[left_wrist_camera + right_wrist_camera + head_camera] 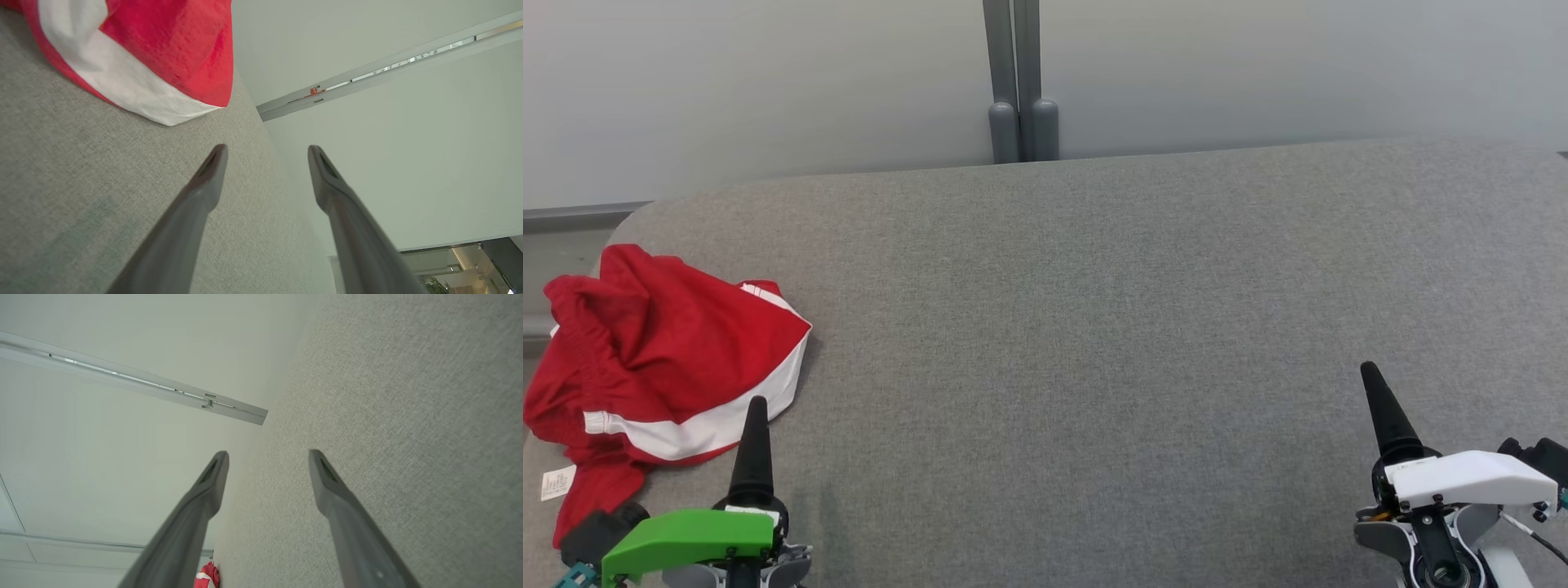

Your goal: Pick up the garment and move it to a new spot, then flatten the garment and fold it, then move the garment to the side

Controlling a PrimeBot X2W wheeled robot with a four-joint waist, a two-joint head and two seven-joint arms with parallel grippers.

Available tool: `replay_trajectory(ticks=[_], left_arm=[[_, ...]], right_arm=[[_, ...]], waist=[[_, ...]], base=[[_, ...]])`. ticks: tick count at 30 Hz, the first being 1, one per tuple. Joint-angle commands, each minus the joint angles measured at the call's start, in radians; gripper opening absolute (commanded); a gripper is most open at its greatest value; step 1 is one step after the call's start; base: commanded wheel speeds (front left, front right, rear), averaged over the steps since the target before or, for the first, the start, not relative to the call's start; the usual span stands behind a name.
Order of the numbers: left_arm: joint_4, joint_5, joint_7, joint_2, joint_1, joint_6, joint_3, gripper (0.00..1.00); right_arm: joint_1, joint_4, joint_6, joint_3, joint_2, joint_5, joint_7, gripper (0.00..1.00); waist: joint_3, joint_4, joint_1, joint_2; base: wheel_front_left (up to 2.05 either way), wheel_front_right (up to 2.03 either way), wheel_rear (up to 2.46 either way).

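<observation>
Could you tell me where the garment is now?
The garment lies at the left edge of the grey surface in the head view, beyond the left gripper.

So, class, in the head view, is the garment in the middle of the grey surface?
No, the red garment lies crumpled at the left edge of the grey surface.

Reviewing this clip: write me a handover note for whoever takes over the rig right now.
Tools: the left tool is open and empty, close to the garment without touching it. The right tool is open and empty, over a bare part of the grey surface at the right.
Things: the red and white garment lies crumpled at the surface's left edge.
Done: nothing that shows; it is neither flat nor folded.
Left: pick it up, move it to a new spot, flatten, fold, set it aside.
</observation>
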Motion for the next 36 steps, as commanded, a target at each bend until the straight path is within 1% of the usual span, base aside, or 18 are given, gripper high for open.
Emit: replay_trajectory(ticks=[1,20,24,36], left_arm=[[-0.018,0.041,-0.012,0.007,-0.026,-0.004,-0.001,1.0],[-0.018,0.362,-0.078,0.009,-0.025,-0.004,-0.002,1.0],[-0.01,0.422,-0.09,0.009,-0.025,0.002,-0.008,1.0],[-0.015,0.579,-0.125,0.01,-0.028,0.003,-0.02,1.0]], right_arm=[[-0.019,-0.022,0.003,0.005,-0.008,-0.043,-0.012,1.0],[-0.032,-0.03,0.005,0.037,0.0,-0.396,-0.078,1.0],[-0.032,-0.02,0.005,0.054,-0.004,-0.449,-0.091,1.0],[-0.03,-0.013,0.007,0.053,-0.002,-0.608,-0.125,1.0]], waist=[[0.0,0.0,0.0,-0.0001],[0.0,-0.004,0.0,-0.0001],[0.001,-0.005,0.0,-0.0001],[0.001,-0.007,0.0,-0.0001]], base=[[0.0,0.0,0.0],[0.0,0.0,0.0],[0.0,0.0,0.0],[0.0,0.0,0.0]])
